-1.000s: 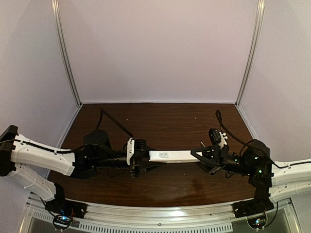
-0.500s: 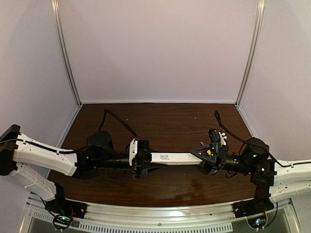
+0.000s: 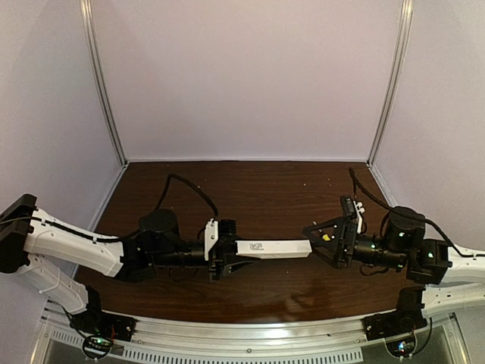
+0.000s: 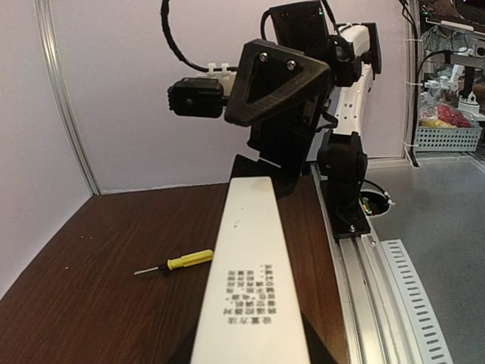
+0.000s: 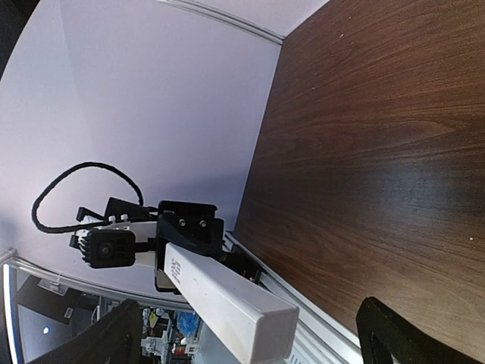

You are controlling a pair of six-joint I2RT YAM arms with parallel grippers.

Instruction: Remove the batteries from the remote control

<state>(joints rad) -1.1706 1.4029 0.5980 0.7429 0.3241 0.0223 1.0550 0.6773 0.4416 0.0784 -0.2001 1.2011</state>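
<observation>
The remote control (image 3: pixel 273 246) is a white bar held level above the table, with printed text on its top face (image 4: pixel 254 292). My left gripper (image 3: pixel 226 249) is shut on its left end. My right gripper (image 3: pixel 318 241) stands wide open at the remote's free right end (image 5: pixel 258 322), with its fingers (image 5: pixel 114 334) well apart on either side and not touching it. In the left wrist view the right gripper (image 4: pixel 282 102) shows just beyond the far end of the remote. The batteries are out of view.
A yellow-handled screwdriver (image 4: pixel 180 262) lies on the dark wooden table (image 3: pixel 258 189) beside the remote. Pale walls with metal corner posts (image 3: pixel 104 83) close in the back and sides. A metal rail (image 3: pixel 227 327) runs along the near edge.
My right gripper has opened wide, let go of the remote's right end and drawn back to the right. The left gripper has shifted slightly right, still holding the remote.
</observation>
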